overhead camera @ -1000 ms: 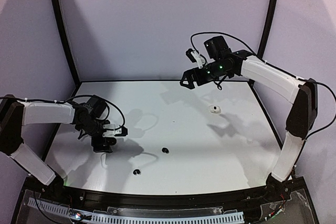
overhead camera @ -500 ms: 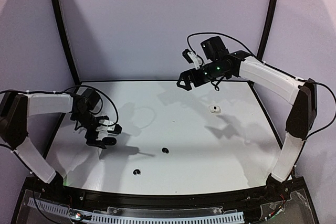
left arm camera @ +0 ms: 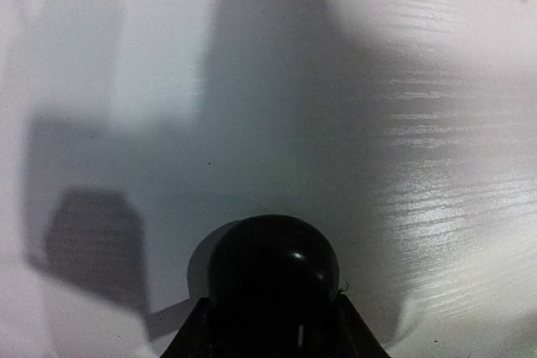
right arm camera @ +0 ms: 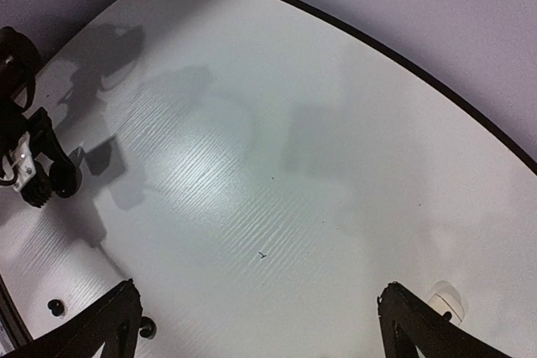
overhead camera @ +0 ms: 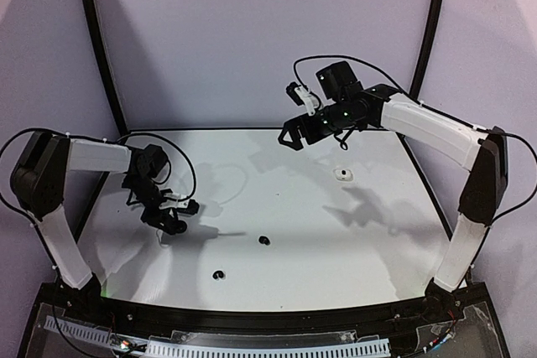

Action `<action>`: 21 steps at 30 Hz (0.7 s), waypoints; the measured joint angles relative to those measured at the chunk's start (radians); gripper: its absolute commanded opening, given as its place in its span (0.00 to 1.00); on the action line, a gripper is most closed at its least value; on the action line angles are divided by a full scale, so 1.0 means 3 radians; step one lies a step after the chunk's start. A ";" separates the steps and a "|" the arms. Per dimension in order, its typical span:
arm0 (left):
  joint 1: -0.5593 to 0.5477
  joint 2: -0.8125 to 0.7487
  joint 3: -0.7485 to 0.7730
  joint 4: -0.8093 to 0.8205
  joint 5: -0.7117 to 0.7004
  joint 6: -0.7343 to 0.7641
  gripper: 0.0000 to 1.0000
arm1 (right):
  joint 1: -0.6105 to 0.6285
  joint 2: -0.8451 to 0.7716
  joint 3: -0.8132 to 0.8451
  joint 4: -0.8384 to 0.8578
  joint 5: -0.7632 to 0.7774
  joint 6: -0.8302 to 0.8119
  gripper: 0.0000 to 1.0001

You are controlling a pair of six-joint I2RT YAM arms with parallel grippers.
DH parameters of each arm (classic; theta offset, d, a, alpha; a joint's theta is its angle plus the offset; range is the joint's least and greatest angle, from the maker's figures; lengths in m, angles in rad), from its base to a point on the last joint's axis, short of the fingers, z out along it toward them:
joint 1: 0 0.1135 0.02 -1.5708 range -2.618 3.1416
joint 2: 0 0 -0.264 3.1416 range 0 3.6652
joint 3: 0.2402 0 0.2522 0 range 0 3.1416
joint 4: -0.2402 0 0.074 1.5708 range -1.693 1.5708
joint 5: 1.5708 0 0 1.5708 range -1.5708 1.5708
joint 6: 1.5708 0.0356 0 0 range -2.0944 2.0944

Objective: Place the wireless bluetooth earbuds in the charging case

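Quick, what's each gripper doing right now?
Left gripper: closed on a black rounded object.
Right gripper: open, holding nothing.

The bench is white, with a faint wood grain and a thin black rim along its far edge. Behind it stands a pale lilac wall — two black posts rise at its sides. A slotted white strip runs along the near edge.

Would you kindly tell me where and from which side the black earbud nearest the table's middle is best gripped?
Probably from straight above, across its rounded body: the black earbud lies low on the table with bare surface all round. Too small to tell its orientation. The open right claw is free.
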 measured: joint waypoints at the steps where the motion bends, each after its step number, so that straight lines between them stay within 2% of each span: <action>1: 0.0000 0.0000 0.0001 -0.0019 0.0010 -0.0006 0.10 | 0.0022 -0.0015 -0.0001 0.0024 -0.0008 -0.0011 0.99; 4: 0.0000 0.0000 0.0042 -0.0131 0.0046 -0.0051 0.02 | 0.0080 -0.0117 -0.0064 0.0183 -0.0027 -0.0071 0.98; 6: 0.0000 0.0000 0.0167 -0.0290 0.0131 -0.0098 0.01 | 0.0150 -0.0315 -0.0239 0.0416 -0.0042 -0.0182 0.99; 11: -0.0017 -0.0019 0.0843 -0.0777 0.0764 -0.0187 0.01 | 0.0469 -0.1221 -0.1296 0.1637 -0.0238 -0.0931 0.99; 13: -0.0056 -0.0027 0.1167 -0.1031 0.1152 -0.0187 0.01 | 0.0782 -0.1564 -0.1765 0.2201 -0.0318 -0.1525 0.99; 15: -0.0140 -0.0039 0.1420 -0.1279 0.1525 -0.0188 0.01 | 0.1072 -0.1587 -0.1822 0.2421 -0.0329 -0.2027 0.99; 18: -0.0342 -0.0061 0.1635 -0.1530 0.1948 -0.0345 0.01 | 0.1386 -0.1348 -0.1617 0.2490 -0.0198 -0.2710 0.99; 21: -0.0491 -0.0064 0.1780 -0.1651 0.2233 -0.0488 0.01 | 0.1518 -0.1130 -0.1441 0.2413 -0.0116 -0.3151 0.95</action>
